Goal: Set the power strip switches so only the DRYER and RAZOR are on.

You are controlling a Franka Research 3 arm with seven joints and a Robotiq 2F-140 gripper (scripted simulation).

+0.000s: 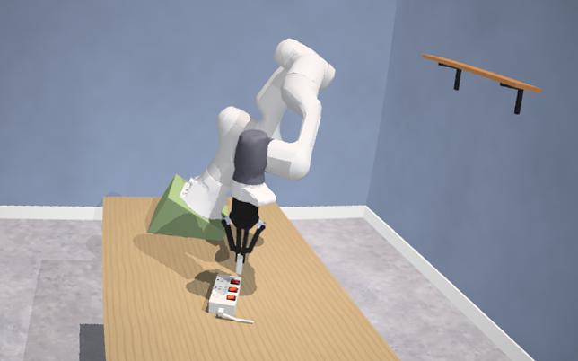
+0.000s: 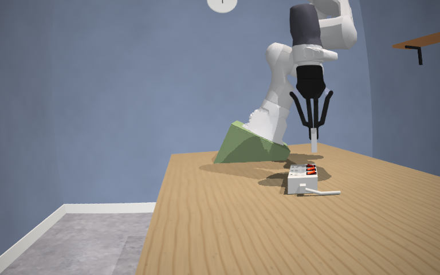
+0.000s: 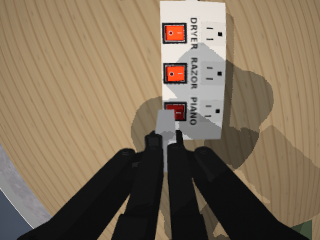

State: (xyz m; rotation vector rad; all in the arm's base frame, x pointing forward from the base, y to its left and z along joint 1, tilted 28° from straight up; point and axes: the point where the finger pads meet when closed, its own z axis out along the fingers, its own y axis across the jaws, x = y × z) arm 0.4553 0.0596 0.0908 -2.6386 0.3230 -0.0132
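Observation:
The DRYER switch (image 3: 174,32) and the RAZOR switch (image 3: 175,74) look bright red. The PIANO switch (image 3: 175,111) looks darker red. My gripper (image 3: 166,122) (image 2: 313,144) is shut and empty, its fingertips above the PIANO switch, a little above the strip.
The green wedge base (image 1: 183,211) of the arm stands on the table behind the strip. A wooden wall shelf (image 1: 481,74) hangs far to the right. The table edges are some way off on both sides.

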